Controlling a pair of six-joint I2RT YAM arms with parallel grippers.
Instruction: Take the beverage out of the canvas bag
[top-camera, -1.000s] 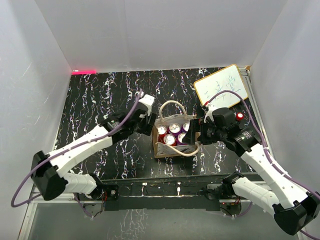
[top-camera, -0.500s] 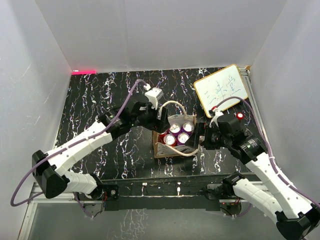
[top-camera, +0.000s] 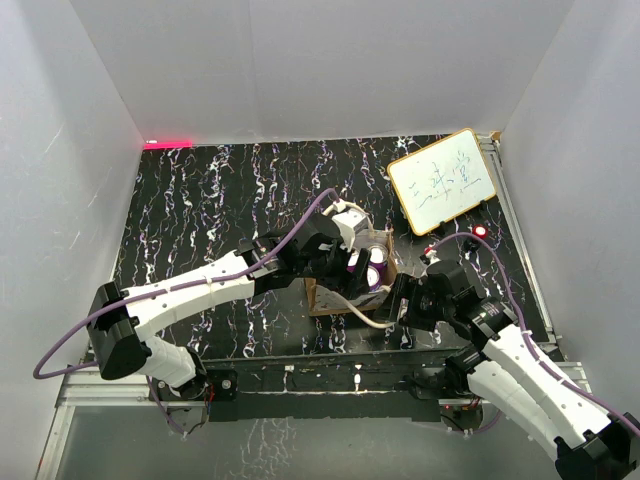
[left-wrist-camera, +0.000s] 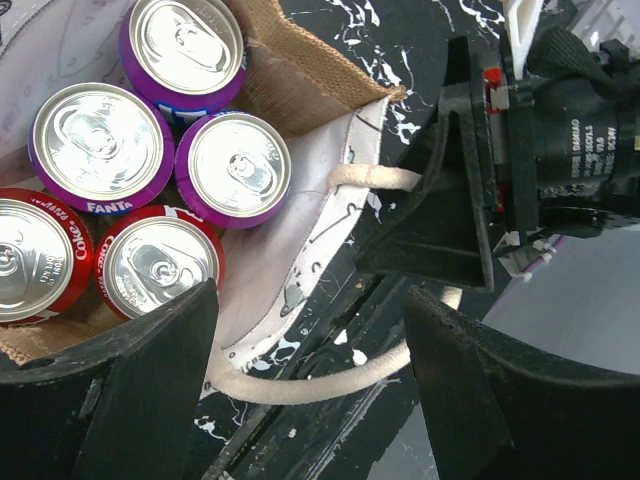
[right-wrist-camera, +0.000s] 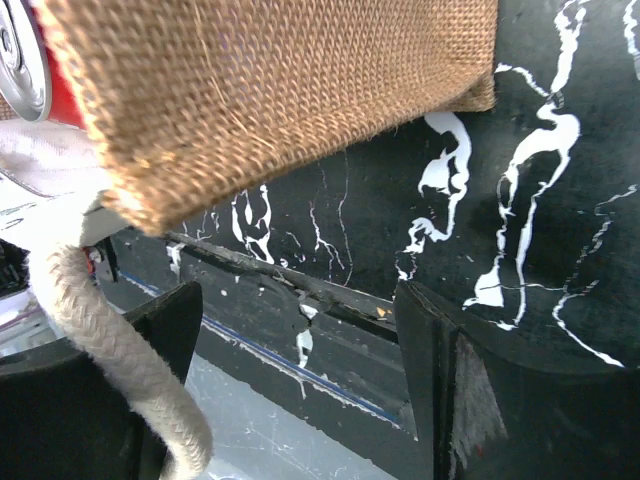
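Handling: we judge the purple and red aluminium cans (left-wrist-camera: 230, 165) rigid, slick; pinch one's sides.
Where: upright in tan woven canvas bag (left-wrist-camera: 300, 80).
Left claw (left-wrist-camera: 310, 300), right claw (right-wrist-camera: 295, 300): both released.

Table (top-camera: 190, 200): black top with white marbled veining, also seen in both wrist views. It is enclosed by plain white panels: back wall (top-camera: 320, 70), left wall (top-camera: 60, 200), right wall (top-camera: 590, 150). A red light strip (top-camera: 168, 143) is noted at the far left corner. A yellow-framed white board (top-camera: 442, 180) with handwriting is laid skewed at the far right. A metal rail (top-camera: 330, 372) runs along the near edge.
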